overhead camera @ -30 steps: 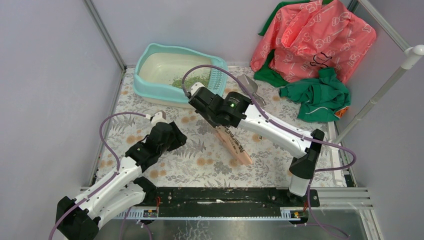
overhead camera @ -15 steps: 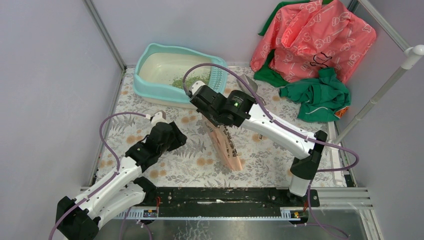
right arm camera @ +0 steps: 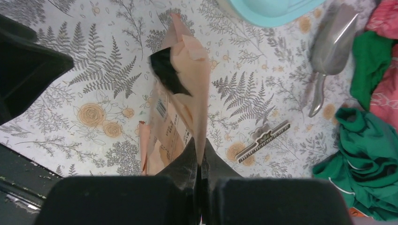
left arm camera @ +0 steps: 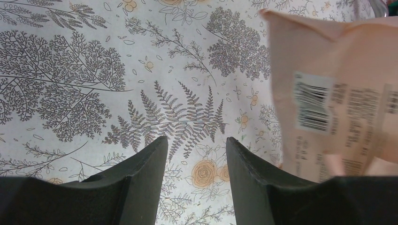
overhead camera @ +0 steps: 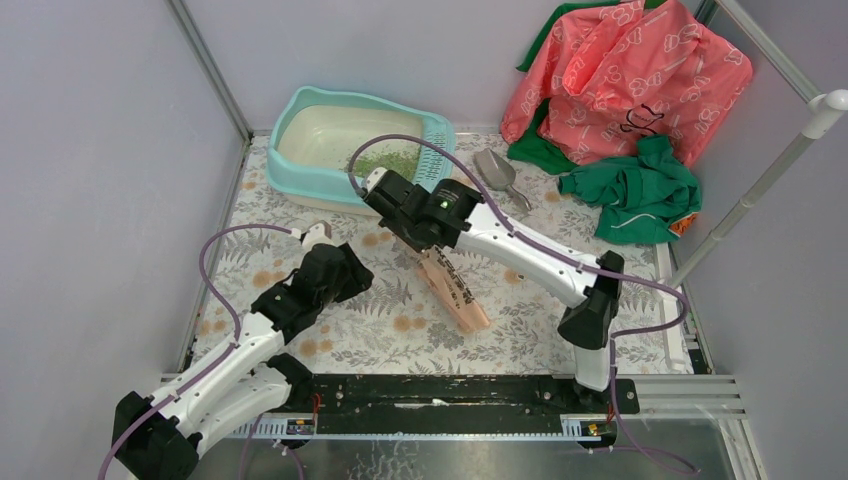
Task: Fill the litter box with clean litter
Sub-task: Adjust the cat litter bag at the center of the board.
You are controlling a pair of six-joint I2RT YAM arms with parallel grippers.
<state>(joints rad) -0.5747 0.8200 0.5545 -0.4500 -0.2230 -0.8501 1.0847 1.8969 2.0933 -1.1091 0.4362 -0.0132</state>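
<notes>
The light-teal litter box stands at the back left of the mat, and its corner shows in the right wrist view. Green clean litter lies heaped in its basin near the slotted grille. My right gripper is shut on the edge of a peach-pink paper bag, which hangs from it with its open mouth down over the mat, in front of the box. My left gripper hovers open over the mat, left of the bag, with nothing between its fingers.
A grey scoop lies right of the box. A bag clip lies on the mat. A pink printed bag and green cloth fill the back right corner. A white pole slants along the right.
My right arm has moved slightly left, carrying the bag with it and uncovering more of the scoop. The left arm has not moved.
</notes>
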